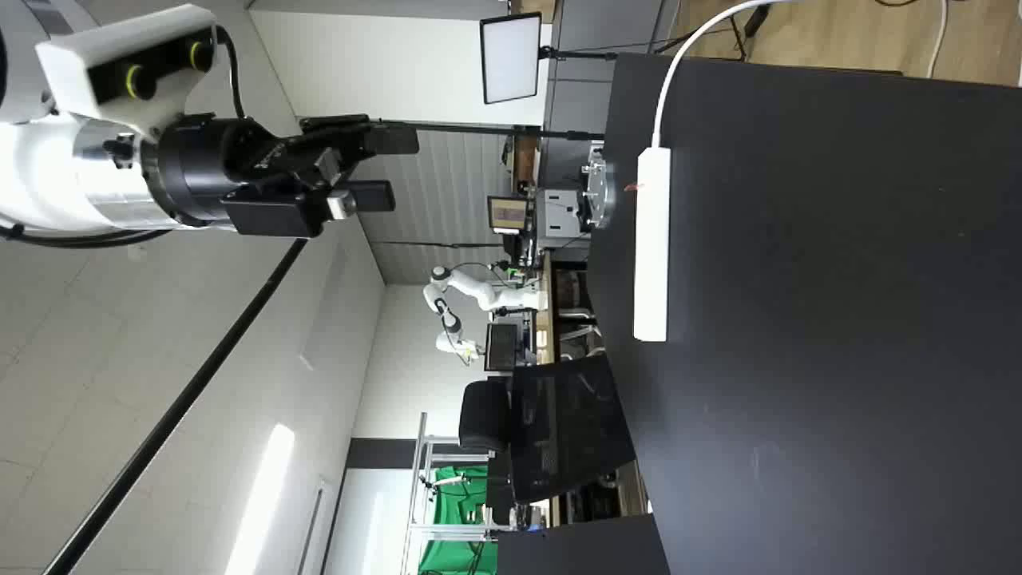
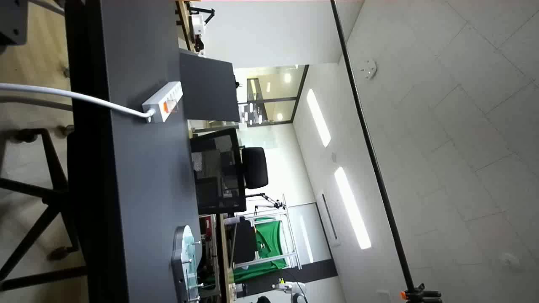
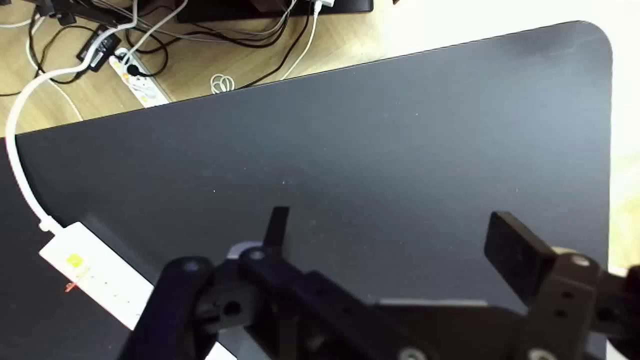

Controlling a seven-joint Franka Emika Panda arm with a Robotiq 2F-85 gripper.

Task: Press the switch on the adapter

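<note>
The adapter is a white power strip lying on the dark table. It shows in both exterior views [image 1: 652,247] [image 2: 164,102] and at lower left in the wrist view [image 3: 97,277]. A small orange-yellow switch [image 3: 75,260] sits on its top near the cable end; it looks orange in an exterior view [image 2: 169,105]. A thin orange-red piece [image 3: 70,287] sticks out beside it. My gripper [image 1: 385,168] is open and empty, high above the table, apart from the adapter. In the wrist view its fingers [image 3: 390,220] are wide apart over bare tabletop, and the gripper's body hides part of the strip.
A white cable [image 3: 17,155] runs from the adapter over the table edge. A metal-and-glass fixture [image 2: 189,261] stands on the table [image 2: 156,176]. A black mesh chair [image 1: 571,423] is beyond the table. Cables and another power strip [image 3: 140,80] lie on the floor.
</note>
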